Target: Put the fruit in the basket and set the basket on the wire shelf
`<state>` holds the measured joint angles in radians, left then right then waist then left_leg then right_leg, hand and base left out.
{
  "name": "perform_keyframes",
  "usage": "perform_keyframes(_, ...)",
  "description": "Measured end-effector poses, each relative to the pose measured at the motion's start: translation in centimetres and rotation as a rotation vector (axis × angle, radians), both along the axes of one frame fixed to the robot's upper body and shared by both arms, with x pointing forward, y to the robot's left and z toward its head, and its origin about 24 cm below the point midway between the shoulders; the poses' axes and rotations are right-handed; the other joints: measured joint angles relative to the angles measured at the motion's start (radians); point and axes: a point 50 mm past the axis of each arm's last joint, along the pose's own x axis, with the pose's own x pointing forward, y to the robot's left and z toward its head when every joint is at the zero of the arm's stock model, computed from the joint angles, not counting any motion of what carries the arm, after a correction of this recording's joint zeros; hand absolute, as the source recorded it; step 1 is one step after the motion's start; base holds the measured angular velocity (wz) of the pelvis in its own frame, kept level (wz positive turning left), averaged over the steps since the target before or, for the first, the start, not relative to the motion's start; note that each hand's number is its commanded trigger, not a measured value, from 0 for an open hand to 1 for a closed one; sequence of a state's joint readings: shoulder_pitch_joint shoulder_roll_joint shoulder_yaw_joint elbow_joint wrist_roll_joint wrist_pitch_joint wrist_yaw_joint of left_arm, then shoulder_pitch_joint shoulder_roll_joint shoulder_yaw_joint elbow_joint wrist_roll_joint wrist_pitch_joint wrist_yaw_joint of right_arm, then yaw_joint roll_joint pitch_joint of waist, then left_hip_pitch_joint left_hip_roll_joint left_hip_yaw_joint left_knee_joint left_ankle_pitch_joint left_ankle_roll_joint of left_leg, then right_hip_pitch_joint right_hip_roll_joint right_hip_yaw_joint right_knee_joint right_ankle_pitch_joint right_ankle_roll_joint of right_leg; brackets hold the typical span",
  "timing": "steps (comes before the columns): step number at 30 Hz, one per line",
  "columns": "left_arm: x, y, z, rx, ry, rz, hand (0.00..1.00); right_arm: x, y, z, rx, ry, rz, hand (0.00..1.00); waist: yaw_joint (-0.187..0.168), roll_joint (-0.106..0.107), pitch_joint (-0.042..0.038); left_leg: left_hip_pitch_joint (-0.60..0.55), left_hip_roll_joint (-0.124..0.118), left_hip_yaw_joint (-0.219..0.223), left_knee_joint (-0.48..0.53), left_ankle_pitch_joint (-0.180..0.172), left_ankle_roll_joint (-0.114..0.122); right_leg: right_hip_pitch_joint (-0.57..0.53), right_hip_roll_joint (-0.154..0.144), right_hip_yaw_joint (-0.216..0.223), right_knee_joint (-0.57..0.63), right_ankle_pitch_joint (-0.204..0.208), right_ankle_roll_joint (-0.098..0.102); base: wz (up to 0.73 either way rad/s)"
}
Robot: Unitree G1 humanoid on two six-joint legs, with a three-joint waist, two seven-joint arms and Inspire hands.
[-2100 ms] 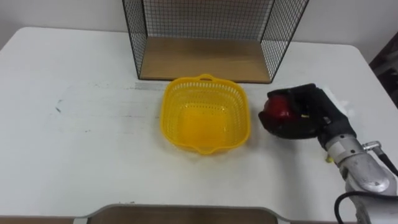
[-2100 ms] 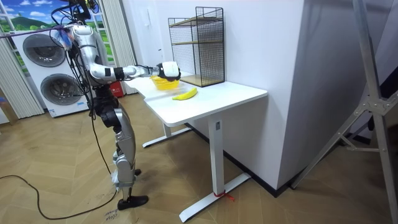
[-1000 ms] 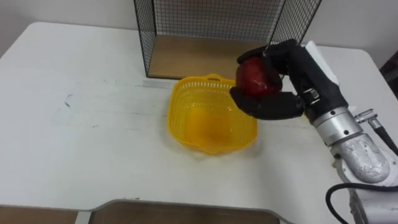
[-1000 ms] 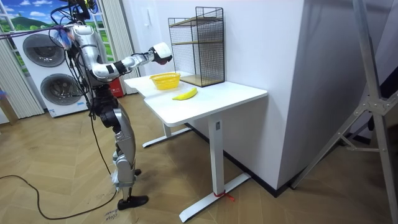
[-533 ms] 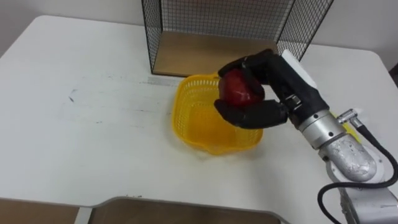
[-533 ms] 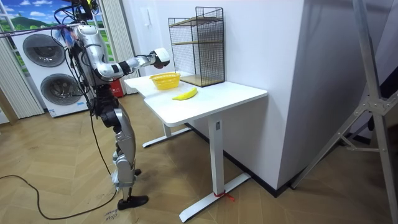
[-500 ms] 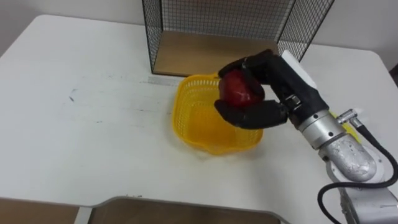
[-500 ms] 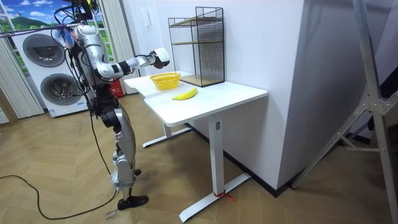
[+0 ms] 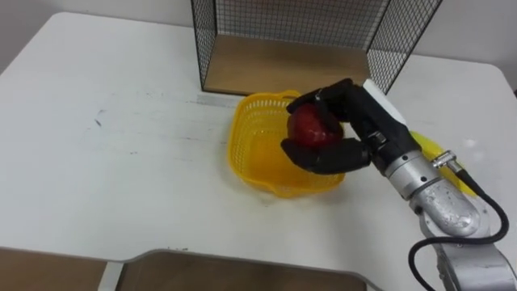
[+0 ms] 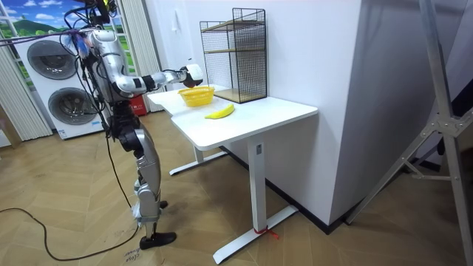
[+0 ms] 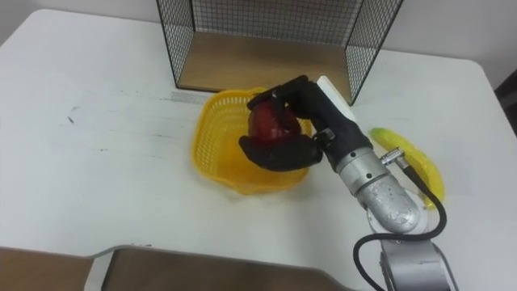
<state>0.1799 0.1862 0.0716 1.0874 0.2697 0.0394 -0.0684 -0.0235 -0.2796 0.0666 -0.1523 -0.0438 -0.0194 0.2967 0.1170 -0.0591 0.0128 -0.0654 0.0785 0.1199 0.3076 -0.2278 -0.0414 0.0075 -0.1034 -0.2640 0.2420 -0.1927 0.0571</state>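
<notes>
Over the yellow perforated plastic basket [image 9: 245,153], toward its right rim, the black right hand [image 9: 367,121] was seen w/ fingers and thumb curled round a dark red round fruit [image 9: 311,128], prob. an apple. The fruit was held just above the basket's inside, clear of its floor. The basket was set on the white worktop [image 9: 121,162], directly in front of the black wire shelf [image 9: 283,65] w/ wooden base board; contact betw. them could not be told. A yellow banana [image 11: 410,160] was laid on the worktop right of the basket, beside the forearm. In room view the robot was stood upright at the worktop's long side, right arm stretched fwd.
</notes>
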Motion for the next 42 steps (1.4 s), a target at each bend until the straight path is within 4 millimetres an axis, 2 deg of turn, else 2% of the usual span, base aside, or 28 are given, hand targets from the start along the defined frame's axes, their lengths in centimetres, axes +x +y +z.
perform_keyframes(3, -0.1, -0.2, -0.1, -0.002, 0.012, -0.015, 0.0, 0.1, -0.2, -0.4, 0.0, 0.019, -0.007, 1.0, -0.001, 0.01, 0.0012, 0.0, 0.0, -0.002, -0.002, 0.0, 0.0, 0.005, 0.0, -0.001, 0.0, 0.0, 0.0, 0.01)
perform_keyframes(5, -0.1, -0.4, -0.1, -0.005, 0.015, -0.026, 0.0, 0.2, -0.3, -0.7, -0.001, 0.037, -0.018, 0.11, -0.005, 0.017, 0.0009, -0.001, -0.001, -0.009, -0.008, 0.0, 0.0, 0.005, 0.0, -0.006, 0.001, 0.0, 0.0, 0.06)
perform_keyframes(6, -0.1, -0.4, -0.1, -0.006, 0.017, -0.031, 0.0, 0.2, -0.3, -0.7, -0.002, 0.039, -0.02, 0.0, -0.005, 0.019, 0.0007, -0.002, -0.001, -0.011, -0.009, 0.0, 0.0, 0.005, 0.0, -0.008, 0.001, 0.0, 0.0, 0.04)
perform_keyframes(13, -0.3, -0.7, -0.2, -0.012, 0.03, -0.033, 0.0, 0.2, -0.4, -0.8, -0.008, 0.043, -0.028, 0.0, -0.001, 0.019, -0.0043, 0.002, -0.002, -0.012, -0.002, 0.0, 0.0, 0.002, 0.0, -0.005, 0.001, 0.0, 0.0, 0.0)
perform_keyframes(20, -0.3, -0.6, -0.2, -0.012, 0.03, -0.033, 0.0, 0.3, -0.6, -1.4, -0.006, 0.066, -0.047, 0.0, -0.002, 0.015, -0.0025, 0.007, -0.003, -0.013, -0.004, 0.0, 0.0, 0.01, 0.0, -0.006, -0.001, 0.0, 0.0, 0.0)
perform_keyframes(26, -0.4, -0.6, -0.2, -0.011, 0.033, -0.032, 0.0, 0.3, -0.7, -1.6, -0.006, 0.071, -0.054, 0.0, -0.002, 0.006, -0.0056, 0.008, -0.003, -0.013, -0.005, 0.0, 0.0, 0.012, 0.0, -0.005, -0.001, 0.0, 0.0, 0.0)
perform_keyframes(42, -0.7, -0.7, -0.3, -0.011, 0.043, -0.026, 0.0, 0.4, -0.8, -1.4, 0.014, 0.064, -0.069, 0.0, -0.007, 0.008, -0.0041, 0.006, -0.003, -0.014, -0.008, 0.0, 0.0, 0.012, 0.0, -0.008, -0.002, 0.0, 0.0, 0.0)
